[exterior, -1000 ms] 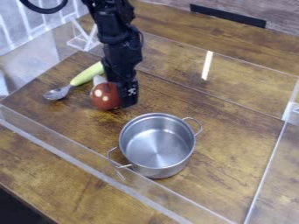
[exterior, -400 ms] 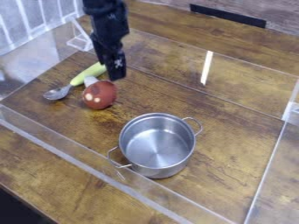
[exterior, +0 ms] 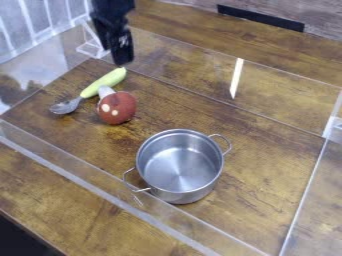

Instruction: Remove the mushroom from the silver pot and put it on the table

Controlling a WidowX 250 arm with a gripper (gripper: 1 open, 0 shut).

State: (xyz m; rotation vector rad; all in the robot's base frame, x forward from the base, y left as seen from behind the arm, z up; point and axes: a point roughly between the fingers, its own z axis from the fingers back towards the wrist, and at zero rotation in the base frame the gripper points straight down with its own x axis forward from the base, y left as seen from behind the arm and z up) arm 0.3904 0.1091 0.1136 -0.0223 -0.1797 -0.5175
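light: even, soft | glare — acrylic strips (exterior: 237, 76) | focus: slightly blurry

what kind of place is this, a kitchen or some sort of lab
Most likely a robot lab test bench, not a kitchen: a wood-grain table fenced by clear acrylic strips, a toy mushroom lying beside an empty silver pot, and a black end effector above.

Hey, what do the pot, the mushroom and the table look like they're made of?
The silver pot: polished metal, probably steel, since its inside shines and reflects light. The mushroom: likely plastic or rubber, a smooth, slightly glossy reddish-brown cap; a toy by its look. The table: dark wood or wood-look laminate with visible grain, bordered by clear strips that seem acrylic.
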